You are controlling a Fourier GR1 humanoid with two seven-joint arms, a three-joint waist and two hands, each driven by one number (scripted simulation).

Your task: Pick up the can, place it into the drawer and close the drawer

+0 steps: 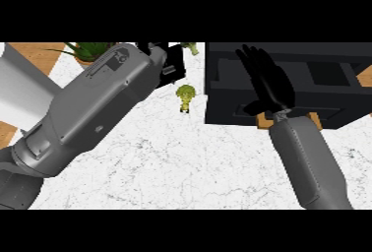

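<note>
- White-veined marble counter (pixel 181 162) with wooden edging fills the kitchen scene; a boxy black drawer unit (pixel 334 98) sits at its far right.
- The robot's right hand (pixel 269 83) hovers over the unit's front, released, fingers straight and holding nothing.
- A small yellow-green upright object (pixel 186 96), seemingly a piece of broccoli, stands on the marble just beside the unit's left wall, between the two hands and touched by neither.
- By that reading the job is nearly done: the can is out of sight, presumably in the drawer, and only the closing is left to do.
- The bulky grey left forearm (pixel 94 108) crosses the counter's left half and hides most of the black left hand (pixel 166 61); from where I stand I cannot tell whether it is clenched or released.
- Whether the drawer is pulled out is hard to judge, since the right hand covers its middle.
- A potted green plant (pixel 87 49) is cut off at the far edge, and a second green scrap (pixel 190 47) past the left hand is too small to name.
</note>
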